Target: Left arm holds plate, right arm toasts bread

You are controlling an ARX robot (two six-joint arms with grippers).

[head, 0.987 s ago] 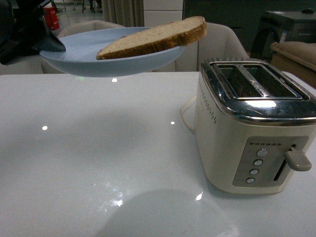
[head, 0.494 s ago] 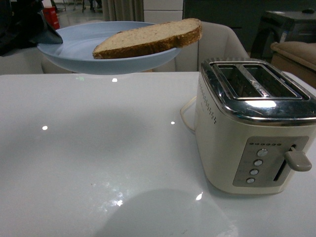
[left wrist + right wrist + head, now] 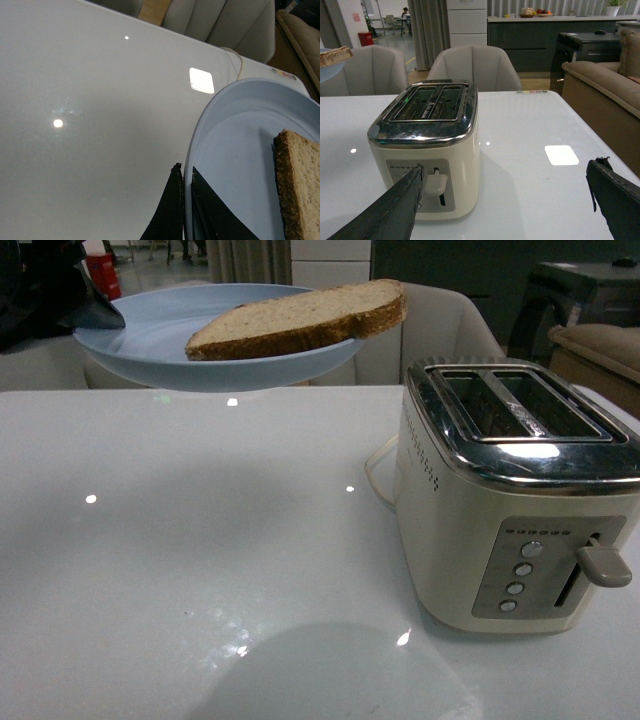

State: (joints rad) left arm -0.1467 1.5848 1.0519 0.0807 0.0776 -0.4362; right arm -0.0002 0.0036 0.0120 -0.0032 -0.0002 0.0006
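The pale-blue plate (image 3: 170, 335) hangs in the air at the upper left, above the white table (image 3: 200, 540). The half-slice of bread (image 3: 300, 318) lies tilted on it, its rounded end over the plate's right rim. My left gripper (image 3: 95, 312) is shut on the plate's left rim; in the left wrist view (image 3: 184, 172) its dark fingers pinch the rim, with plate (image 3: 235, 145) and bread (image 3: 300, 175). My right gripper (image 3: 507, 167) is open and empty, high over the table in front of the cream toaster (image 3: 427, 150), whose two slots are empty. The toaster (image 3: 515, 500) stands at the right.
The toaster's lever (image 3: 603, 565) is up, and its cord (image 3: 378, 475) runs behind it. Pale chairs (image 3: 475, 67) stand behind the table. A brown sofa (image 3: 605, 85) is to the right of the table.
The plate with the bread has risen slightly and drifted a little to the left. The toaster has not moved.
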